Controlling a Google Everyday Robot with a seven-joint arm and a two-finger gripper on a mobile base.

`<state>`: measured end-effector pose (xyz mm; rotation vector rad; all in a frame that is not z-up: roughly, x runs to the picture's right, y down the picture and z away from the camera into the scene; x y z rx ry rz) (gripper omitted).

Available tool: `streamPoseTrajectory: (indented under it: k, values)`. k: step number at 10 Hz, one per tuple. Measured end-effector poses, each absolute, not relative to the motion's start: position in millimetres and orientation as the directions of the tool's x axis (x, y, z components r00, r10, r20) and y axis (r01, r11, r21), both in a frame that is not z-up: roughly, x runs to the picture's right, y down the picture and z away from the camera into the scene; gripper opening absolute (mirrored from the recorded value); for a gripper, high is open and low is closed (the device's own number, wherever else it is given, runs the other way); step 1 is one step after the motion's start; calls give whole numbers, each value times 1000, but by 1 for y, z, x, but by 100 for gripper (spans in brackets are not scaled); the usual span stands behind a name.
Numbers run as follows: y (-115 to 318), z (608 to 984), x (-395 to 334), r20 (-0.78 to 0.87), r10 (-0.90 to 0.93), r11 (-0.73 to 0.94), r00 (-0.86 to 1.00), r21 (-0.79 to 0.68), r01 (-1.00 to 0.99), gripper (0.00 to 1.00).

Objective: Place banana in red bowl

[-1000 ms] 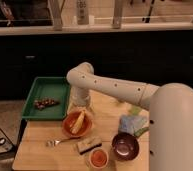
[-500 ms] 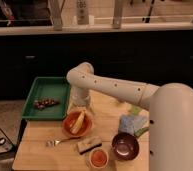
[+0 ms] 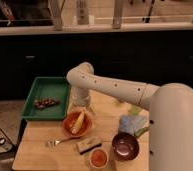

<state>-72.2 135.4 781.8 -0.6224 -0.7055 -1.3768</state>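
Now the banana (image 3: 78, 122) lies in the red bowl (image 3: 69, 128); hand (image 3: 83, 108) just above.

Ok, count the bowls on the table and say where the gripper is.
2: the red bowl holding the banana, front-left, and the maroon bowl front-right. None seems hidden. The gripper hangs just behind the red bowl.

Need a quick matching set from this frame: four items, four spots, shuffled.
Items:
1. banana
2. tool
3. sponge block
4. dark purple bowl

Places:
A. right front of the table, beside the small white cup
B. lying inside the red bowl
C. just above the red bowl's far rim
D. on the table in front of the red bowl, right of the fork

Pairs: 1-B, 2-C, 3-D, 4-A
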Motion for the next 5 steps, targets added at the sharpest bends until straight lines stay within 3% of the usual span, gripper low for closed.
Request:
streamPoseTrajectory:
  k: [5]
  values:
    - [135,782,-72,759,-649,100,56,11,995,80]
